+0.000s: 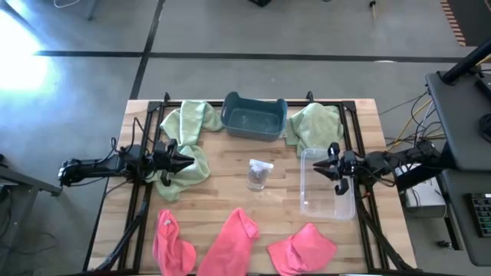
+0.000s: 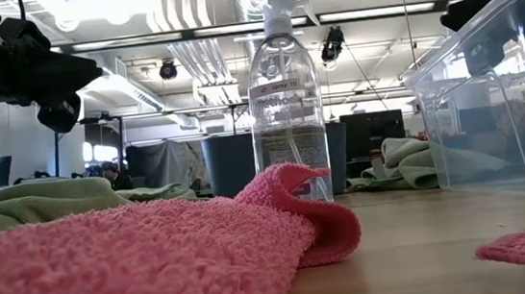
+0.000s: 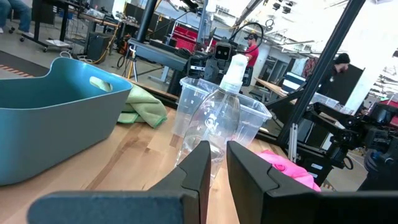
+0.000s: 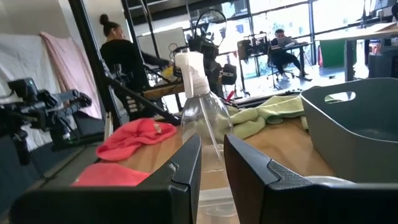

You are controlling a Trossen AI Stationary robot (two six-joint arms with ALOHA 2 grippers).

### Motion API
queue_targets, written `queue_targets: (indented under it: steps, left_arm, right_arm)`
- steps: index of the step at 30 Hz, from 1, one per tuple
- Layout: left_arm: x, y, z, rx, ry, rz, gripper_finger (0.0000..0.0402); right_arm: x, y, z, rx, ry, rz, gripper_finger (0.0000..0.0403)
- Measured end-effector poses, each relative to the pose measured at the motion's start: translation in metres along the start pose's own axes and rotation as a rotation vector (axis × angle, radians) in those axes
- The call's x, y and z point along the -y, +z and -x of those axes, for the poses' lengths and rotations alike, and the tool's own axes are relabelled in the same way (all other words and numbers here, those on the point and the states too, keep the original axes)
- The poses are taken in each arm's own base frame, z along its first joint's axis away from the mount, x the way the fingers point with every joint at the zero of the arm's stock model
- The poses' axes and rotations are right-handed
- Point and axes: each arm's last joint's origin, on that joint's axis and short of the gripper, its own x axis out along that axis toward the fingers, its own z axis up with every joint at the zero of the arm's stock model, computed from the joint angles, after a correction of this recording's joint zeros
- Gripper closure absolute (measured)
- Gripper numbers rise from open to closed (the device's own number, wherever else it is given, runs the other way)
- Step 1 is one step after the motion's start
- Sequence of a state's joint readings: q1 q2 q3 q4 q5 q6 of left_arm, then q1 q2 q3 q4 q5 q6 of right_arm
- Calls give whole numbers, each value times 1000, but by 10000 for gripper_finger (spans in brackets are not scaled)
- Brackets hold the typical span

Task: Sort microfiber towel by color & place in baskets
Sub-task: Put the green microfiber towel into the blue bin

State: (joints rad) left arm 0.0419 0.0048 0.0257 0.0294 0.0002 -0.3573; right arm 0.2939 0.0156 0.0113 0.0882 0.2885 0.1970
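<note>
Two light green towels lie on the far half of the table: one left of the teal basket, reaching under my left gripper, one right of the basket. Three pink towels lie along the near edge. The clear tub stands on the right. My right gripper hovers at the tub's left rim. Both grippers point at the table's middle, each with a narrow gap between its fingers, holding nothing.
A clear spray bottle stands upright at the table's middle, between the two grippers and near the clear tub. Black frame rails run along the left and right table edges. People are in the room beyond the table.
</note>
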Motion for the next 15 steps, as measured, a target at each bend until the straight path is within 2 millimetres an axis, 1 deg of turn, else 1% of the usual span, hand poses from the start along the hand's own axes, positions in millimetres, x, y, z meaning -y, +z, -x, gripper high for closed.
queue_targets:
  steps: [9, 15]
  left_arm:
    - [0, 0, 0, 0, 0, 0, 364]
    - [0, 0, 0, 0, 0, 0, 364]
  right_arm:
    - [-1, 3, 0, 29, 7, -29, 339]
    - [-1, 5, 0, 52, 12, -84, 339]
